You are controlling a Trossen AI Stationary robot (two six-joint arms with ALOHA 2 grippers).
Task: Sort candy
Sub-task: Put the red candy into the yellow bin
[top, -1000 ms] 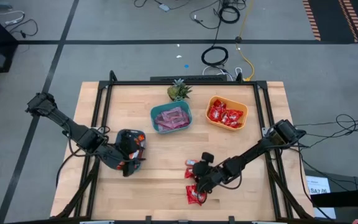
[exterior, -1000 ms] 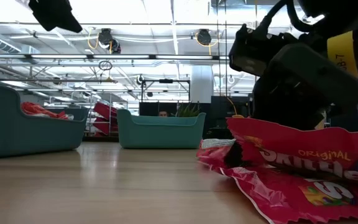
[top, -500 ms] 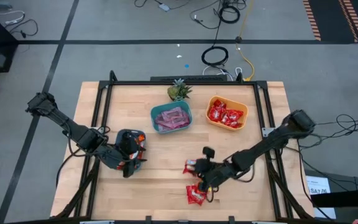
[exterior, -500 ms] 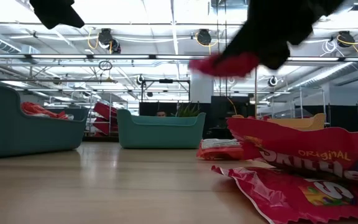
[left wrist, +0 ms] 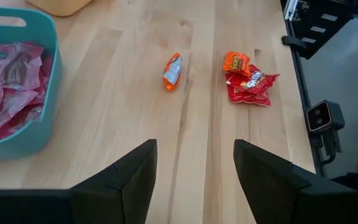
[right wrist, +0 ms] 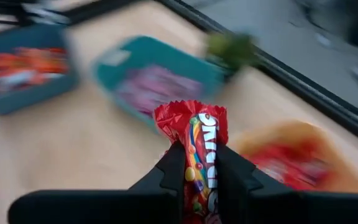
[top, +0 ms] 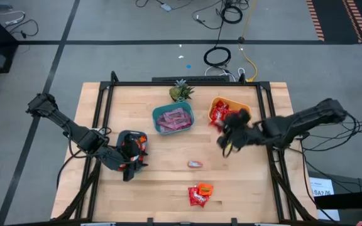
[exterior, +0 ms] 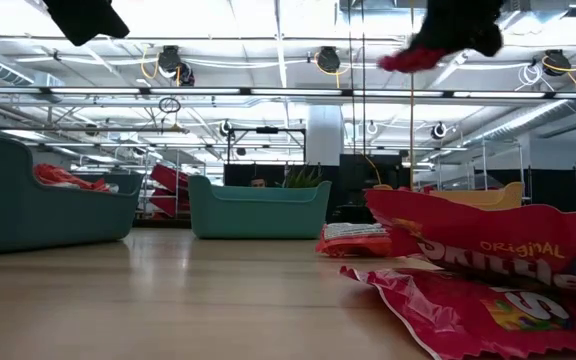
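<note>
Candy, a red pack, sat clamped in my right gripper, jaws closed on it, held in the air just beside the orange bowl. My left gripper waited by the small teal bowl, jaws apart and empty. Three more packs lay on the surface, near its front.

Bright, even overhead light — ceiling lamps glare white in the low view, and shadows on the wooden surface stay soft. The right wrist view is heavily motion-blurred; the low view's nearest red wrapper looks soft.
</note>
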